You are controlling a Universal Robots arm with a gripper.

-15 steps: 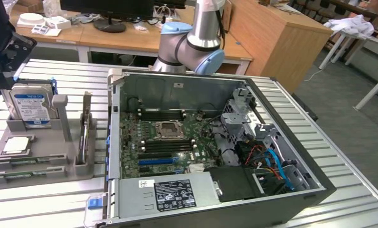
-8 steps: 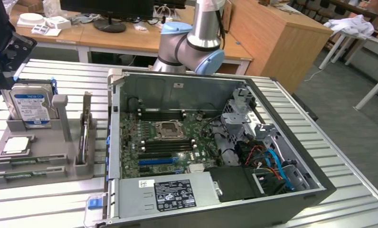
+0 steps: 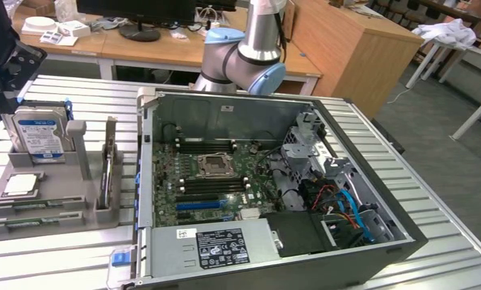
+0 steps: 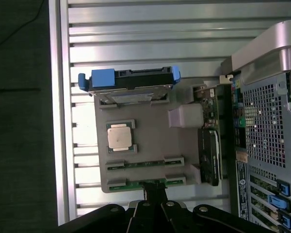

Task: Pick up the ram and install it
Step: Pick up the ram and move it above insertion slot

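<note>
Two ram sticks, long green boards, stand on their long edges in the front slots of a grey holder tray (image 4: 155,141). One stick (image 4: 123,183) is nearest my gripper and the other (image 4: 145,163) sits one row further in. In the exterior view they show as ram sticks (image 3: 23,225) on the tray (image 3: 63,211) at the left. My gripper (image 4: 153,194) hangs over the middle of the nearest stick. Its dark fingers are shut together and hold nothing. The motherboard's ram slots (image 3: 212,145) lie inside the open computer case (image 3: 273,181).
The tray also holds an upright silver hard drive (image 3: 39,136) (image 4: 128,87), a square processor chip (image 3: 21,184) (image 4: 120,137) and a card standing on edge (image 3: 109,169). The case wall (image 4: 266,121) rises right beside the tray. Ribbed metal table (image 3: 55,260) lies around it.
</note>
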